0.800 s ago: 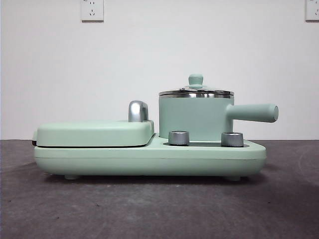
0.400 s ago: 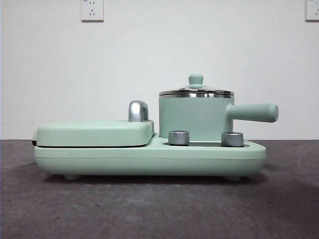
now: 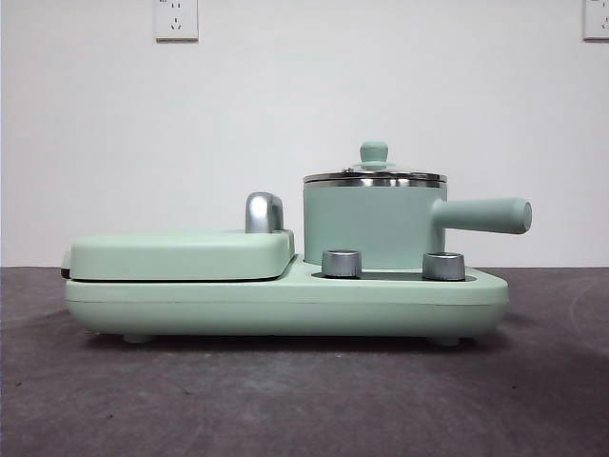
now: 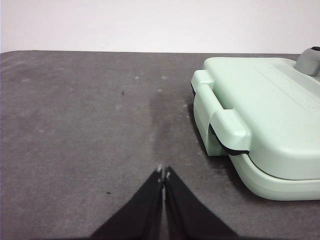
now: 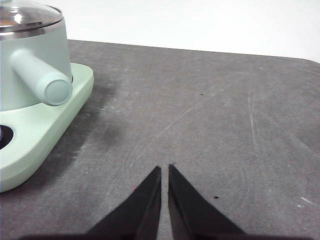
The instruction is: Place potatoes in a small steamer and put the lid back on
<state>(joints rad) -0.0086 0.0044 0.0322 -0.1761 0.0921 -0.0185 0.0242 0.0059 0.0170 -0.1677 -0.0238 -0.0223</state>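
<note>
The small steamer (image 3: 373,227), a mint-green pot with a steel rim and a side handle, stands on the right half of the mint-green appliance base (image 3: 285,305). The lid (image 3: 374,174) with its green knob sits on the pot. In the right wrist view the small steamer (image 5: 30,65) shows with the lid (image 5: 25,15) on it. The potatoes are out of view. My left gripper (image 4: 163,172) is shut over bare table beside the grill end. My right gripper (image 5: 164,170) is shut over bare table, off the pot handle's side. Neither shows in the front view.
A flat mint-green grill plate (image 3: 181,255) with a chrome handle (image 3: 264,212) lies shut on the base's left half; its hinged end (image 4: 225,125) is near my left gripper. Two steel knobs (image 3: 342,264) face front. The dark grey table (image 3: 285,400) runs all round.
</note>
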